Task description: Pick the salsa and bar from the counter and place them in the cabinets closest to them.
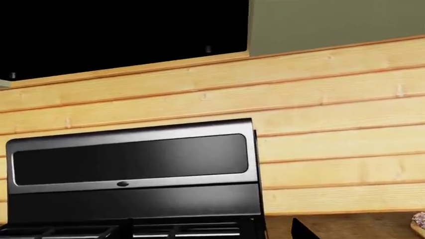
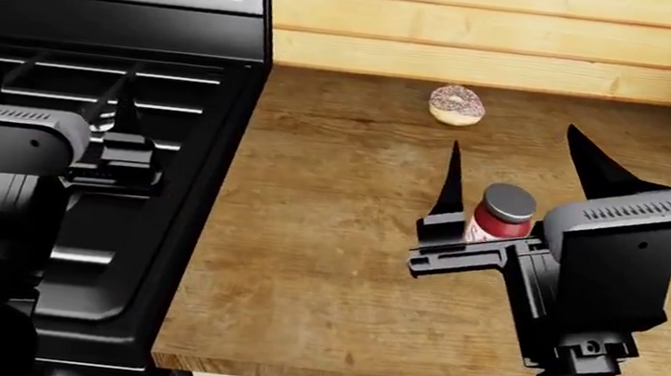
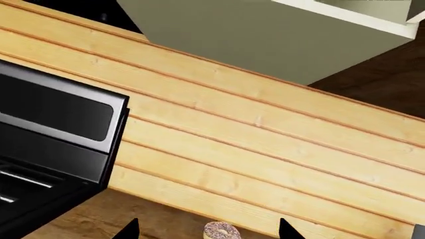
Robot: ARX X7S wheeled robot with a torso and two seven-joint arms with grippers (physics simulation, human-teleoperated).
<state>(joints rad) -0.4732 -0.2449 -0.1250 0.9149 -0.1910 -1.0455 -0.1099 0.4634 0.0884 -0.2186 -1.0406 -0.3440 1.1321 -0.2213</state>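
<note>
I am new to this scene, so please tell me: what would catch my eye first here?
First, the small jar of dark red salsa with a round grey lid, standing upright on the brown wood-grain counter below the open fingers of the right end effector. Behind it, near the plank wall, lies a sprinkled doughnut. The black gas stove fills the left side.

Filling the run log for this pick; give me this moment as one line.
right gripper: open, empty, above counter | left gripper: over stove, state unclear | salsa: upright on counter | bar: not visible
</note>
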